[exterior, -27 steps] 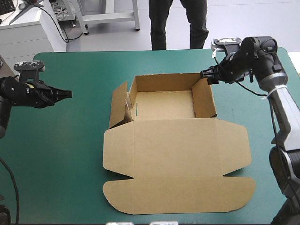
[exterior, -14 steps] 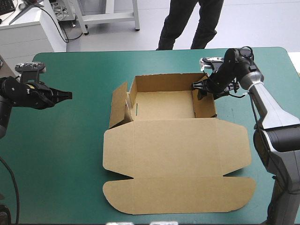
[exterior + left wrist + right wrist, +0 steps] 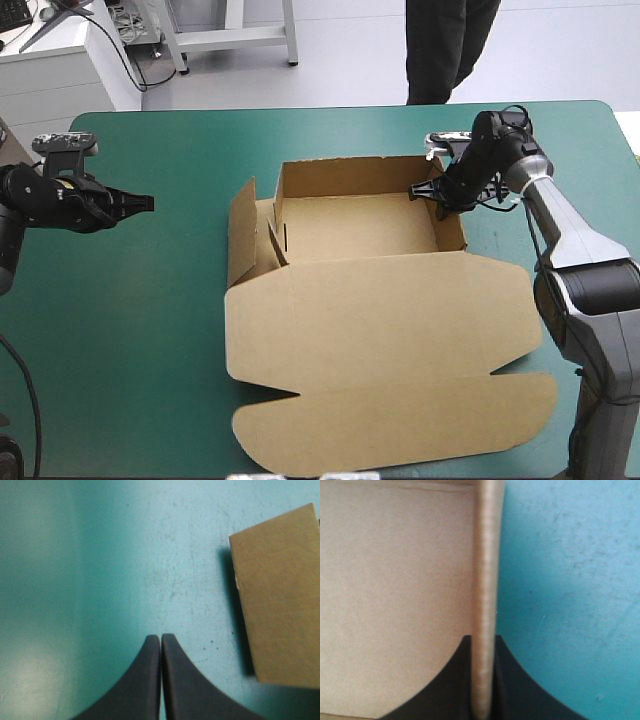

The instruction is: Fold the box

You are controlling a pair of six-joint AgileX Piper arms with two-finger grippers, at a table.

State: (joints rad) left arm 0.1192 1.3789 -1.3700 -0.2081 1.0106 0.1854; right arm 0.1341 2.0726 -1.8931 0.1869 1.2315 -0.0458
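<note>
High view: the box [image 3: 370, 330] lies mid-surface [image 3: 150, 330], far walls raised, lid flat. The right gripper [image 3: 428, 190] is at its right wall, the left gripper [image 3: 140, 202] well apart.
Left wrist: fingers [image 3: 150, 680] pressed together, empty.
Right wrist: fingers [image 3: 455, 690] pinch the box wall.

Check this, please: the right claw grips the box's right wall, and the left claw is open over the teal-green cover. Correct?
Not quite: the left claw is shut, not open, over the teal-green cover; the left wrist view shows it. The right claw does grip the box by its right wall.
</note>
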